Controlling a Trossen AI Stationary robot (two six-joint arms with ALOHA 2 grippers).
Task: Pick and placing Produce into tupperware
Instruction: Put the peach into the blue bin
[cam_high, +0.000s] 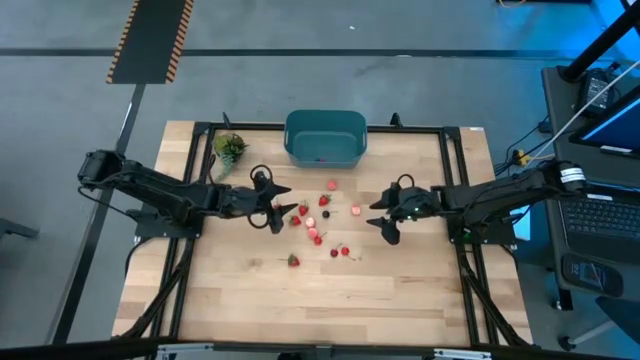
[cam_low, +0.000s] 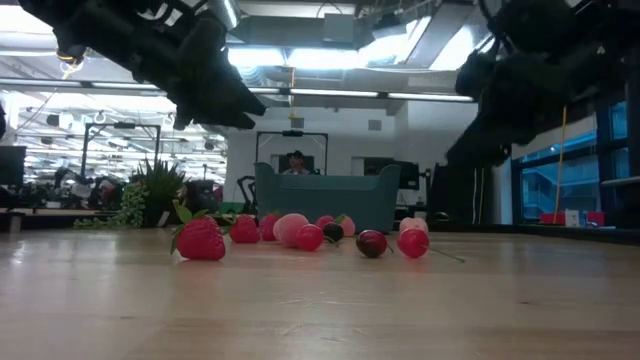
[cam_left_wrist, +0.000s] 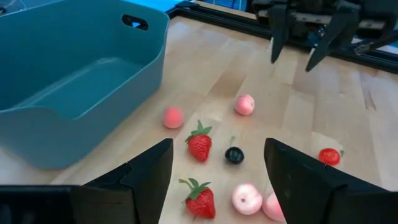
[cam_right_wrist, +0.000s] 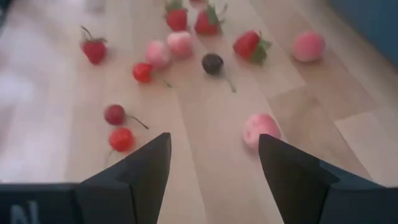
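Note:
The produce is a scatter of small red, pink and dark pieces lying on the wooden table between my two grippers. The left wrist view shows two strawberries, a dark cherry and pink pieces. The teal tupperware stands on the table beyond them, toward the far edge, with its open top up. My left gripper hovers open at the left side of the scatter, and its fingers frame the strawberries. My right gripper hovers open at the right side, above a pink piece.
A green leafy bunch lies at the far left, beside the tupperware. A black frame runs around the tabletop. One strawberry lies apart, nearer the front edge. Bare wood fills the near half of the table.

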